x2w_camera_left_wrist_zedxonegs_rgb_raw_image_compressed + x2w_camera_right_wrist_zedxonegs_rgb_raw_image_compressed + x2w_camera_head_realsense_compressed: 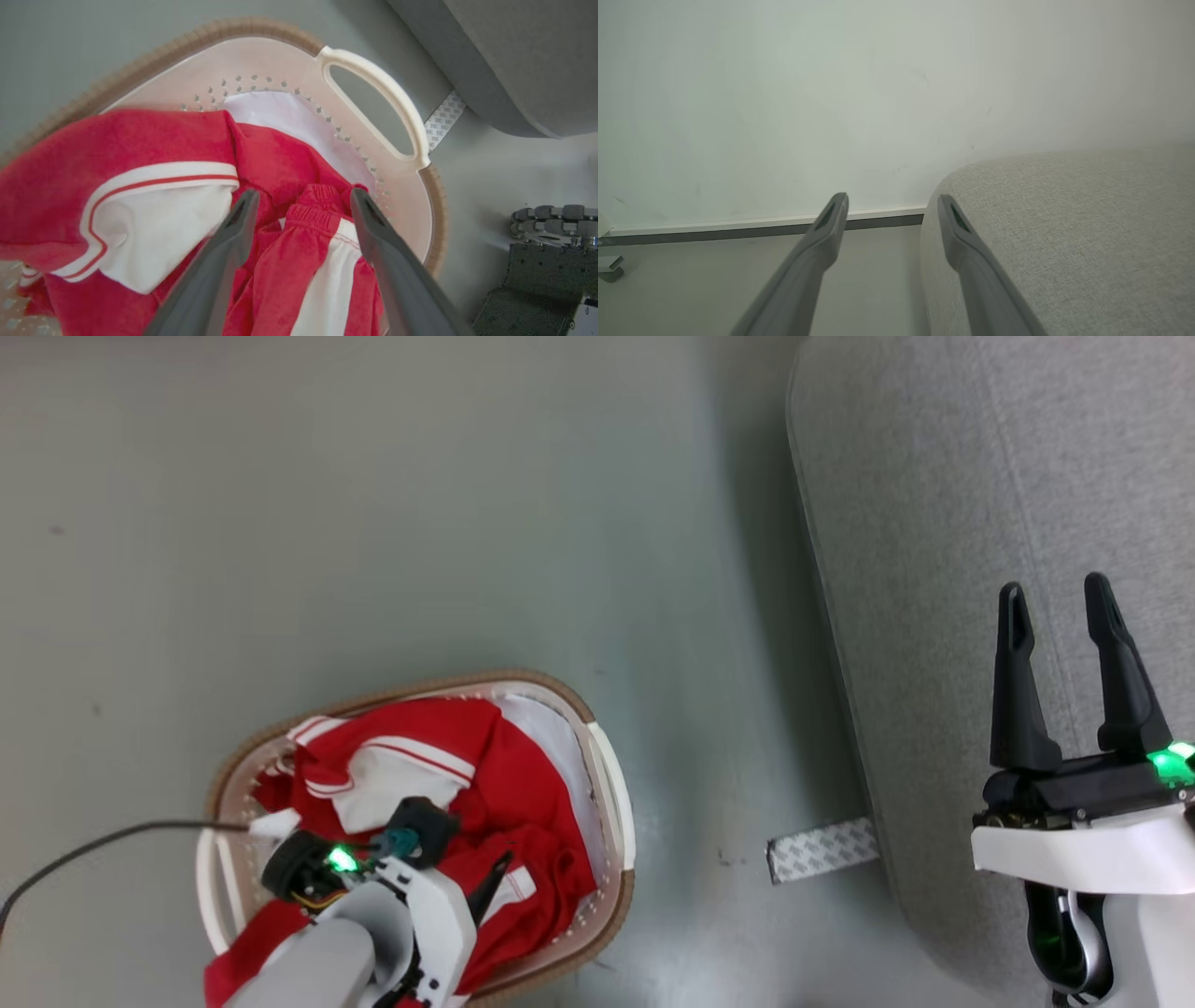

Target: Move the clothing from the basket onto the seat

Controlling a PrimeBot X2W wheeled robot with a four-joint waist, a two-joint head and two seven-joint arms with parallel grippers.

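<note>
The basket (611, 784) stands on the floor at the lower left, heaped with the red and white clothing (523, 775). My left arm reaches down into it, and one dark finger (492, 887) shows over the heap. In the left wrist view my left gripper (303, 196) is open, its fingers either side of a red elastic-edged fold of the clothing (280, 158) inside the basket (373, 79). My right gripper (1055, 607) hangs open and empty over the grey seat (980, 476). From the right wrist, that gripper (892, 200) is at the rounded corner of the seat (1064, 224).
A patterned tape strip (822, 849) lies on the grey floor between basket and seat. A black cable (103, 845) runs in from the left to the basket. Part of the robot's base (546, 261) is near the basket. A pale wall with a baseboard (738, 226) stands beyond the seat.
</note>
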